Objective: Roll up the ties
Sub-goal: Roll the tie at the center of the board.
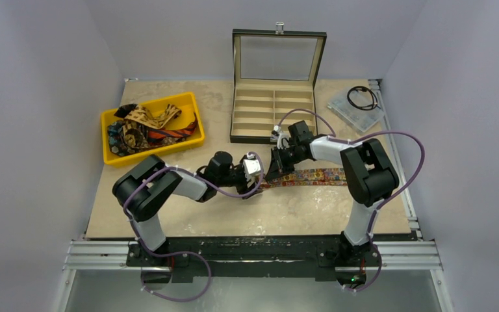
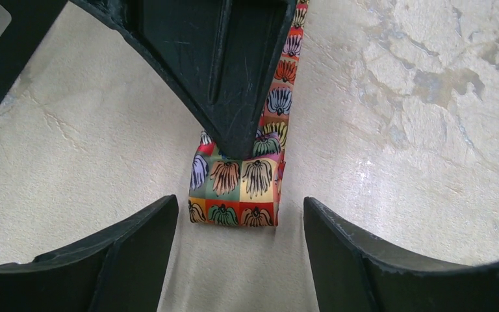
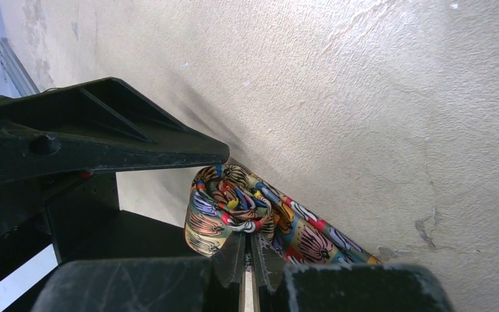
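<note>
Fingers (image 2: 117,260) of the left gripper (image 2: 240,221) stand spread wide on either side of a half-made roll and touch nothing. The right gripper (image 3: 248,253) is pinched nearly closed on the roll itself. Both work low over the middle of a mottled beige tabletop (image 1: 234,218).

Behind them a black compartmented case (image 1: 269,139) sits with its glass lid propped open, every slot bare. To its left is a yellow plastic bin (image 1: 198,120) holding a heap of other patterned ties (image 1: 146,127), tan-brown, striped and dark, all tangled together.

In front of the case lies the long, narrow, multicoloured floral necktie (image 2: 234,185). One end is coiled a few turns between the two grippers. The rest runs flat across the table toward the right arm.

From where I stand, the fabric looks light, limp and slick. A coil like that would probably spring open the moment it is let go, and the turns could slide sideways into a cone. The sound hold looks to be across the width of the coil, clamping core and outer layer together while the flat tail stays straight.

The right gripper's tips show only a sliver of gap, with fabric bunched against them. The left gripper's opening is wider than the tie.
</note>
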